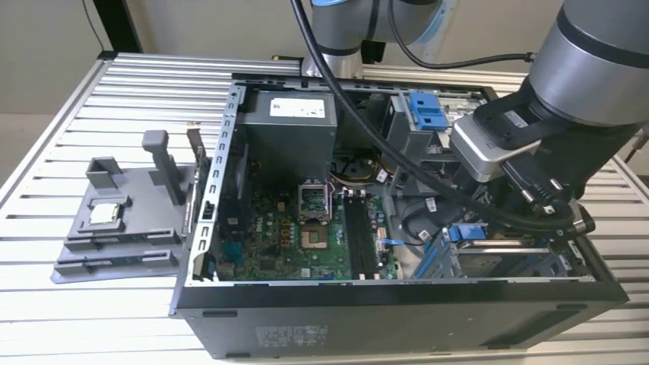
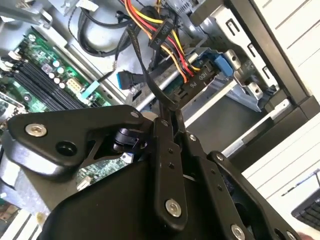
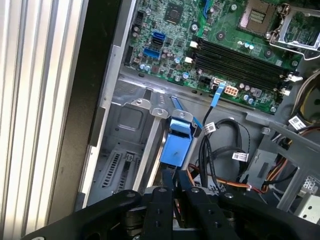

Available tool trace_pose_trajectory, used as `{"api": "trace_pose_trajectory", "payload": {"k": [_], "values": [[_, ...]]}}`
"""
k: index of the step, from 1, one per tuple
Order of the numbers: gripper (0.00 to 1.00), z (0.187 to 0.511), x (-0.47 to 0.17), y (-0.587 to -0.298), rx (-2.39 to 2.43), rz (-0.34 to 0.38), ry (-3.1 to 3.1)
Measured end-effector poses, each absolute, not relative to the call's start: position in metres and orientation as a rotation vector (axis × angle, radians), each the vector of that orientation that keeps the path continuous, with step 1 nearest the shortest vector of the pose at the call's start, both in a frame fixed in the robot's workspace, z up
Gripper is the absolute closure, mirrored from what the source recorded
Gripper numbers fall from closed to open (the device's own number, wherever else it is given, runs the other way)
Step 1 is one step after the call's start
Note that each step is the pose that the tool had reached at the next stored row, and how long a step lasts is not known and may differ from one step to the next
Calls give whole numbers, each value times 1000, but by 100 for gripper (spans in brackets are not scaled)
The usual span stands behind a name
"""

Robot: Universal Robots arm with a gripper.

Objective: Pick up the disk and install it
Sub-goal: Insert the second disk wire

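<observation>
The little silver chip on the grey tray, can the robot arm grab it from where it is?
Probably not yet. The chip lies on the grey tray outside the computer case, while the gripper is down inside, with its wall between.

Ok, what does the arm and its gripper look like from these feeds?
The arm is a silver-grey tube with black joint housings, a light grey wrist block and thick black cables draped along it. The gripper is matte black, built of linkage plates with silver screws.
</observation>
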State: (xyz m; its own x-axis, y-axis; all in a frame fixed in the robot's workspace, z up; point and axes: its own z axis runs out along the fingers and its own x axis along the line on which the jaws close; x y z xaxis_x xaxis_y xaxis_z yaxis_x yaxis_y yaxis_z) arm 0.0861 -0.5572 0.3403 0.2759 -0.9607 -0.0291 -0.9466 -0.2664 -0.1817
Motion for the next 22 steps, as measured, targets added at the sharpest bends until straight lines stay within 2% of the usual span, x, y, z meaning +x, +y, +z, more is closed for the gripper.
{"api": "trace_pose_trajectory", "payload": {"k": [5,22], "values": [[100,340,86,-565,-2367,-129,1801],[100,334,89,-565,-2314,-135,1869]]}}
